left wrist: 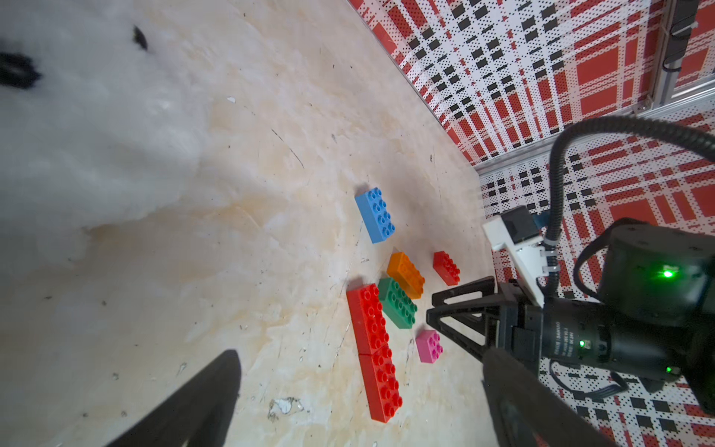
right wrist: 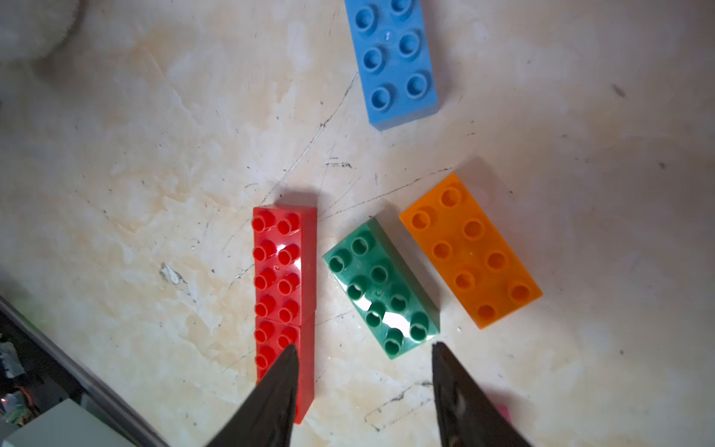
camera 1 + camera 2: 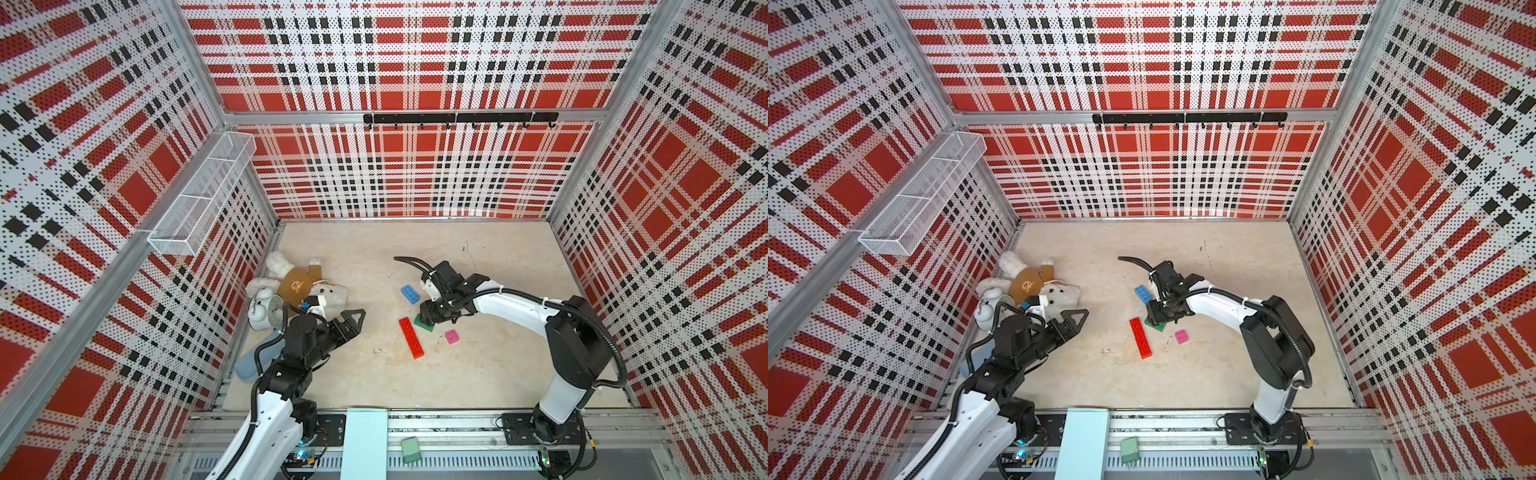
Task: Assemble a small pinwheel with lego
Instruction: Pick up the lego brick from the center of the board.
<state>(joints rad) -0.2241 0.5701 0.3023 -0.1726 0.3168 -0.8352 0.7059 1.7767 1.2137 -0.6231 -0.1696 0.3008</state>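
Now, your right end effector (image 2: pixel 363 345) hangs spread and empty over the green brick (image 2: pixel 381 286); closing off-centre could shove it into the red bricks (image 2: pixel 284 294) just beside it.

Lego bricks on the worktop (image 3: pixel 498 374), 7 in all: 3 red bricks (image 1: pixel 367 317), 2 of them forming 1 bar and 1 lying apart; 1 blue brick (image 1: pixel 375 214); 1 orange brick (image 1: pixel 406 274); 1 green brick (image 1: pixel 397 303); 1 pink square brick (image 1: pixel 429 345); other items: 1 teddy bear (image 3: pixel 295 284); 1 alarm clock (image 3: pixel 264 311); 1 wire basket (image 3: pixel 199 199); 1 hook rail (image 3: pixel 457 118); robot arms: 2, each with 1 end effector, the left end effector (image 3: pixel 359 318) and the right end effector (image 2: pixel 364 347).
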